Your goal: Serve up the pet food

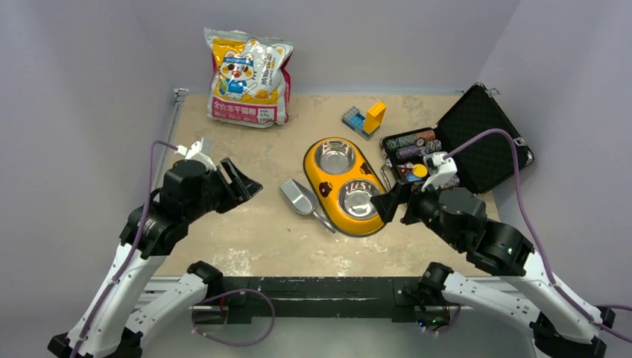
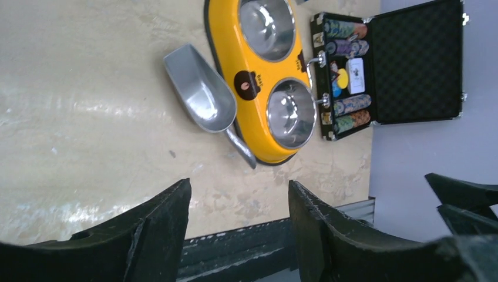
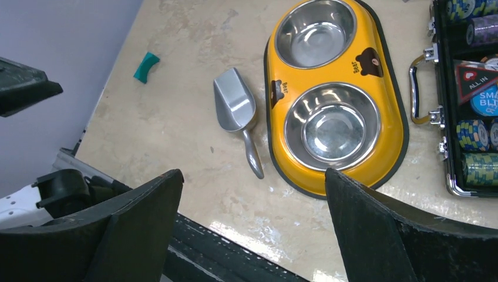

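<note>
The glossy white-orange-pink cat-print pet food bag [image 1: 247, 77] stands at the back of the table; no kibble shows. The yellow feeder [image 1: 313, 168] holds two steel bowls, both empty; it also shows in the left wrist view [image 2: 258, 70] and the right wrist view [image 3: 317, 75]. A metal scoop [image 1: 302, 200] lies empty just left of the feeder, also seen in the wrist views [image 2: 199, 97] [image 3: 235, 106]. My left gripper [image 1: 250, 186] [image 2: 239, 183] is open and empty, left of the scoop. My right gripper [image 1: 387, 207] [image 3: 253, 172] is open and empty, over the feeder's near right edge.
An open black case [image 1: 462, 145] with striped poker chips sits right of the feeder. Blue and orange toy blocks [image 1: 364, 118] stand behind it. A small green piece [image 3: 145, 66] lies on the table at the left. The table's black front rail [image 1: 313, 287] runs between the arm bases.
</note>
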{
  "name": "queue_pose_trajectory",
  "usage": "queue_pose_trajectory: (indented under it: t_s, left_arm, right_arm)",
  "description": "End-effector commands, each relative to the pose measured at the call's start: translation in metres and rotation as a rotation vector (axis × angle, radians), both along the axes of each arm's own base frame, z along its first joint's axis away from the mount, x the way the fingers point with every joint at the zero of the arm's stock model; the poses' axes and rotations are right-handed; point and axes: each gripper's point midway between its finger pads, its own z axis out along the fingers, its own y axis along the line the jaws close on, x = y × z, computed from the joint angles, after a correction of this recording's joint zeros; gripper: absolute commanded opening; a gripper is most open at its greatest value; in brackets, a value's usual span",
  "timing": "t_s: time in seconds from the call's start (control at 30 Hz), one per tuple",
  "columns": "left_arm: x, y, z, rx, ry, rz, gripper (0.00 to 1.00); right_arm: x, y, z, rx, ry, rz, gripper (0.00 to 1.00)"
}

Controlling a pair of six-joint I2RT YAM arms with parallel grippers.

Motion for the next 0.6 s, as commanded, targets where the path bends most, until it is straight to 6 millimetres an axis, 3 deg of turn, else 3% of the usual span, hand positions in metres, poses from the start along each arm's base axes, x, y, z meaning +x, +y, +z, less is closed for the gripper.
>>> queue_pose_trajectory:
  t_s: [0.0, 0.2, 0.43, 0.57]
  left_arm:
    - [0.044, -0.025, 0.046, -0.076, -0.168, -0.024, 0.66]
    - [0.117, -0.034, 0.102, -0.054, -0.233, 0.062, 0.74]
    - [0.208, -0.048, 0.154, -0.444, -0.283, 0.148, 0.80]
    - [0.257, -0.043, 0.182, -0.503, -0.350, 0.186, 0.83]
  right_arm:
    - [0.004, -0.005, -0.002, -0.020, 0.029, -0.049, 0.98]
    - [0.009, -0.005, 0.008, -0.038, 0.006, -0.059, 0.99]
    - [0.033, -0.002, 0.011, -0.061, 0.005, -0.134, 0.99]
    - [0.053, 0.012, 0.018, -0.033, 0.011, -0.100, 0.99]
